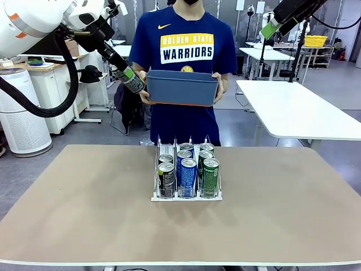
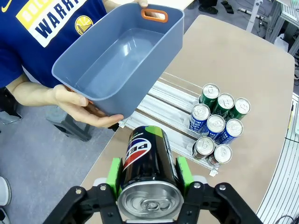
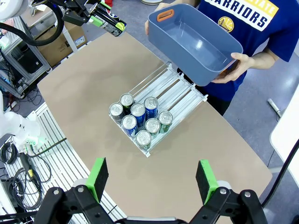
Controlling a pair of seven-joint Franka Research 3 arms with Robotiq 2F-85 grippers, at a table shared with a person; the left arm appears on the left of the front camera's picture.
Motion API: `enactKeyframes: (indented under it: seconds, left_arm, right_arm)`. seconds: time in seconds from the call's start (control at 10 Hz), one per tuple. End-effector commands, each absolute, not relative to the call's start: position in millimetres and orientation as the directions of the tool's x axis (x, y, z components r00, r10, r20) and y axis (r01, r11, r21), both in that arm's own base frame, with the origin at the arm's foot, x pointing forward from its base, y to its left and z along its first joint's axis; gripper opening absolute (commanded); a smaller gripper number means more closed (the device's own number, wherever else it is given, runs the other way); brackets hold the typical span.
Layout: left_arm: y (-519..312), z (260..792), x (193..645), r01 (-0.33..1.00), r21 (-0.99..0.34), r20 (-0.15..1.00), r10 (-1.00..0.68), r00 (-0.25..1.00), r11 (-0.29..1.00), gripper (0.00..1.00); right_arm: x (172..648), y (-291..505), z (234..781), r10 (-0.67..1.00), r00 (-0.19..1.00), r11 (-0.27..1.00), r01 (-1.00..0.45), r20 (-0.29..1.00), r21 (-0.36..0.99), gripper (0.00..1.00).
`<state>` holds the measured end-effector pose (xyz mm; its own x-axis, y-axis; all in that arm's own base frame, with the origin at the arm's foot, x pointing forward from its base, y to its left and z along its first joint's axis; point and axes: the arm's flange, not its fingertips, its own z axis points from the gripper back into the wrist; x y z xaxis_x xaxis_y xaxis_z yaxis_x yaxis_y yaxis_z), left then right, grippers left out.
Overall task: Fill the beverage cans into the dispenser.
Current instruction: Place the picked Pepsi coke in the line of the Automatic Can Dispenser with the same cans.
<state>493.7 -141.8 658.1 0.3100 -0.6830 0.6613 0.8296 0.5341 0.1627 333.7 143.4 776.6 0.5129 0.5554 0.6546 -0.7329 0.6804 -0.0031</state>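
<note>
My left gripper [image 1: 129,75] is shut on a black beverage can [image 1: 134,82] with a red, white and blue logo [image 2: 148,161], held high above the table's far left, beside the person's blue bin [image 1: 181,87]. The green pads [image 2: 113,173] press the can's sides. The dispenser [image 1: 186,197] stands at the table's middle with several cans [image 1: 188,169] at its front end: black, blue and green lanes [image 2: 216,125]. The rear of its lanes [image 3: 174,88] is bare. My right gripper [image 3: 152,179] is open and holds nothing, high above the table [image 1: 273,25].
A person at the far side holds the empty blue bin [image 2: 117,60] in both hands [image 2: 74,103] above the dispenser's back end. The brown tabletop [image 1: 84,203] is bare either side of the dispenser. A white table [image 1: 299,110] stands behind on the right.
</note>
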Motion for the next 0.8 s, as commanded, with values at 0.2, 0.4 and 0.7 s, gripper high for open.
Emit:
enactKeyframes:
  seconds: [0.2,0.4,0.7]
  left_arm:
    - [-141.9,658.9,493.9,0.808,0.177,0.617,-0.703,0.354,0.562,0.0]
    - [-140.7,660.0,494.8,0.776,0.158,0.619,-0.674,0.403,0.61,0.0]
    - [-141.9,655.7,494.4,0.82,0.165,0.64,-0.692,0.333,0.547,0.0]
  right_arm:
    - [333.1,144.5,775.8,0.561,0.506,0.673,-0.74,0.655,-0.005,1.0]
    - [333.1,144.5,775.8,0.561,0.506,0.673,-0.74,0.655,-0.005,1.0]
    - [333.1,144.5,775.8,0.561,0.506,0.673,-0.74,0.655,-0.005,1.0]
